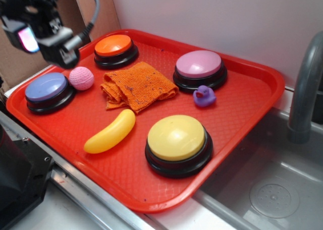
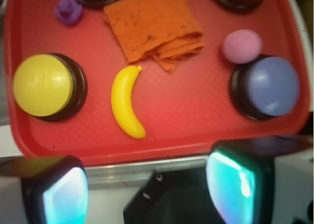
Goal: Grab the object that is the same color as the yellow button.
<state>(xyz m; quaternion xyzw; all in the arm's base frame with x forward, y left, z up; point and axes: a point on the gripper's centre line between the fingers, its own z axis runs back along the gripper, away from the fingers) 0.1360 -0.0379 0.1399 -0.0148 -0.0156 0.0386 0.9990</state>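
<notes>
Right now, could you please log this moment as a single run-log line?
phase: approach | claw: open, empty, above tray edge | target: banana, untouched, between yellow button and blue-purple button | next: likely descend on banana

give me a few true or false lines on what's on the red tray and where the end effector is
1. The banana lies between the yellow button and the blue-purple button. True.
2. The end effector grips the banana. False: it is open, off the red tray.
3. The pink ball sits beside the blue-purple button. True.
4. The purple duck rests on the cloth. False: it sits by the pink button.
</notes>
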